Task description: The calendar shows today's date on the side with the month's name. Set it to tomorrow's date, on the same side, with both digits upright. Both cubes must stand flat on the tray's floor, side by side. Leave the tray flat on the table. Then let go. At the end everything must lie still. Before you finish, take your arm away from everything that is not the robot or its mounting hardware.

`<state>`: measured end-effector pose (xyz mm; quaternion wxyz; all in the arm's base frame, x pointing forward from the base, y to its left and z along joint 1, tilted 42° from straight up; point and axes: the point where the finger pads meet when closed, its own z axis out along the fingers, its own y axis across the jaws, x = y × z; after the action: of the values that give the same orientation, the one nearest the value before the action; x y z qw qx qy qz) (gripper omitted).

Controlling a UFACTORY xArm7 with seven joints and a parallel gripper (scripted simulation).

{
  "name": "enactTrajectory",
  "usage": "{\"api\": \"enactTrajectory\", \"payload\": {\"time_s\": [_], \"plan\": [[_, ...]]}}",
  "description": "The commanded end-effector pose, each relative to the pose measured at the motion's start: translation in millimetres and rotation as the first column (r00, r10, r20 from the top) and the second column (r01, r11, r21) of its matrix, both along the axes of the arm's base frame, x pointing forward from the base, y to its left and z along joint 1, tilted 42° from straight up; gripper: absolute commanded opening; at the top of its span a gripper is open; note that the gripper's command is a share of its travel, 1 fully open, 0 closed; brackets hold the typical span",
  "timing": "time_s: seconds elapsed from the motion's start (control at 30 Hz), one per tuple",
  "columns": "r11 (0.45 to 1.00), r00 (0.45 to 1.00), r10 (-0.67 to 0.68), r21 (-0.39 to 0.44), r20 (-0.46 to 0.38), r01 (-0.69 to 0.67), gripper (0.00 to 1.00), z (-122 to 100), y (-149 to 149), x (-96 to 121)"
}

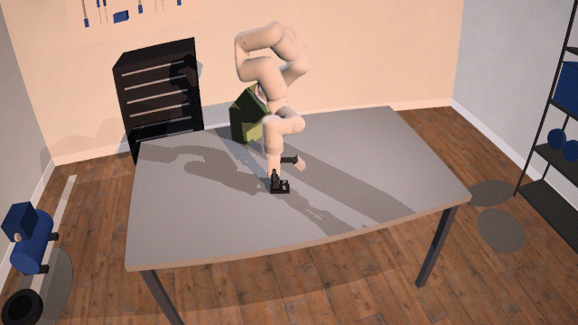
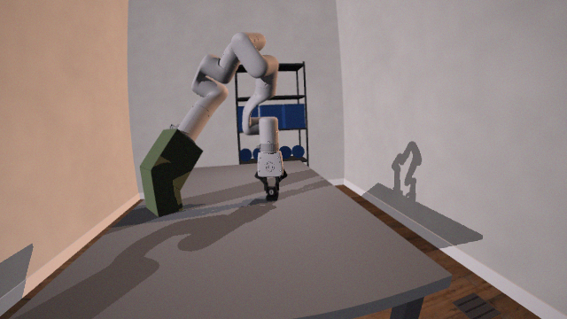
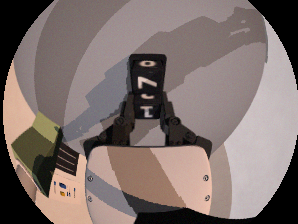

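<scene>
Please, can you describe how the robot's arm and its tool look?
The arm is smooth and pale, with rounded, tube-like segments and no sleeve. The tool has a pale housing with small round screws, a ring of dots on one face, and black, jointed fingers.
</scene>
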<state>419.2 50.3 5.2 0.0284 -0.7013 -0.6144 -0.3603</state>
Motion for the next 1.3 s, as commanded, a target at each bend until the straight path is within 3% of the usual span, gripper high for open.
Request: {"api": "enactTrajectory", "payload": {"time_s": [0.0,1.27], "plan": [[1.000,1.000,-0.001,-0.001,0.001,0.001,0.29,-0.2,-0.3,0.7],[1.000,1.000,-0.001,-0.001,0.001,0.001,0.29,-6.8,4.0,4.8]]}}
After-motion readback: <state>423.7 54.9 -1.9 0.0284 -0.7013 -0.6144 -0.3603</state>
